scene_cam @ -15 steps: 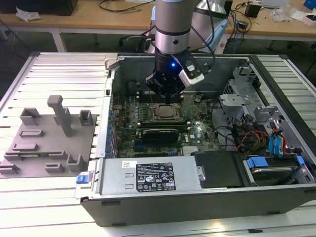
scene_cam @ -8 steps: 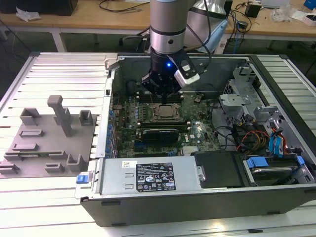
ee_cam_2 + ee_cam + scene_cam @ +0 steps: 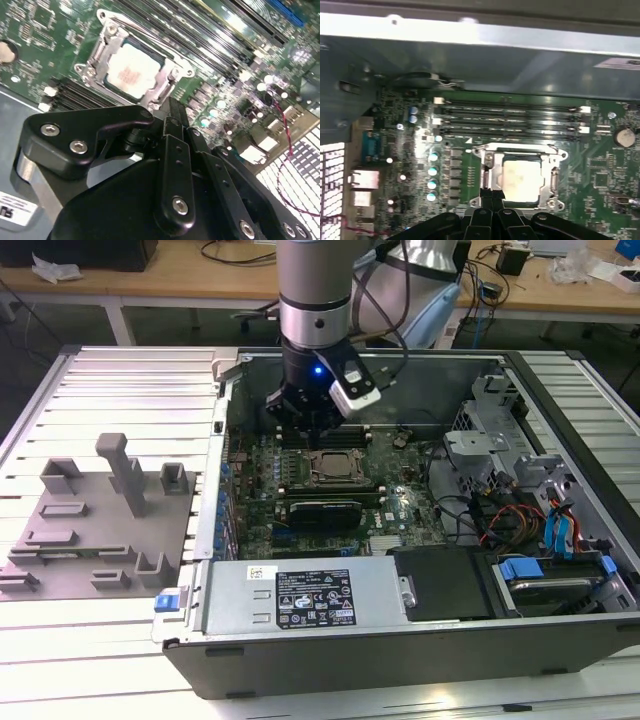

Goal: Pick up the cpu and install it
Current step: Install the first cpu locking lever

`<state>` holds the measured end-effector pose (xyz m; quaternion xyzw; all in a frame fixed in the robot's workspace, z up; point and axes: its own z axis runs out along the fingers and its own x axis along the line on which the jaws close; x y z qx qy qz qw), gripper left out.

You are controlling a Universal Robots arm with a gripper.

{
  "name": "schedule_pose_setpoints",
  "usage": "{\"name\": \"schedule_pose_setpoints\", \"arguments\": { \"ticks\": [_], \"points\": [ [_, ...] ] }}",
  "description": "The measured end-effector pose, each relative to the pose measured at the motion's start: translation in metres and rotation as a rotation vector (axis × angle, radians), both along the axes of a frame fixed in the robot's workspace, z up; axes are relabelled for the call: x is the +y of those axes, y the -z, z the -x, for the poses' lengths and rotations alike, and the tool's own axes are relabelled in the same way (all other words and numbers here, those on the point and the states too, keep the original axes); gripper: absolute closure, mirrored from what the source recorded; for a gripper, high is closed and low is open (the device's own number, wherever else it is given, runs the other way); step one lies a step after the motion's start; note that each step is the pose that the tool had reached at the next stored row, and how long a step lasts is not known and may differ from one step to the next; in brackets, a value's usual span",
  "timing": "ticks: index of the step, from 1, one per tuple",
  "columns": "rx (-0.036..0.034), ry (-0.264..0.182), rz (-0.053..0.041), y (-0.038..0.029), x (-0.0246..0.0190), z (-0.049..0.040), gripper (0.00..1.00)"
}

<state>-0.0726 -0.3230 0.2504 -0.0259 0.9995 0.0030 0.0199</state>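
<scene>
Slatted tabletop (image 3: 110, 390) carries the open computer case (image 3: 400, 640). I see the cpu (image 3: 132, 70) lying inside its socket frame (image 3: 106, 42) on the motherboard (image 3: 600, 170). Gripper (image 3: 173, 107) hovers just beside the socket, fingers (image 3: 176, 125) pressed together, pinching nothing.

**Claw body, glare and picture edges mask parts of the open computer**

In the second wrist view, the claw (image 3: 172, 104) has its black body in front of a large share of the motherboard (image 3: 215, 55), and the picture's edges cut that body off. Glare washes out the top of the cpu (image 3: 131, 71), so its markings cannot be read. In the first wrist view, the claw's tip covers one edge of the cpu. In the exterior view, the arm (image 3: 315, 300) is cut off at the top edge, and the label (image 3: 315, 601) carries print too small to tell.
</scene>
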Motion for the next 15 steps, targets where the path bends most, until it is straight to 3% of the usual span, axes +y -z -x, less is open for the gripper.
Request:
{"name": "schedule_pose_setpoints", "arguments": {
  "ticks": [8,13,15],
  "points": [
    [0.0000,0.000,0.0000,0.0000,0.0015,0.0214,0.89],
    [0.0001,0.000,-0.0008,0.0000,0.0024,0.0272,0.89],
    [-0.0012,0.000,-0.0074,0.0001,0.0025,0.0276,0.89]
  ]
}}
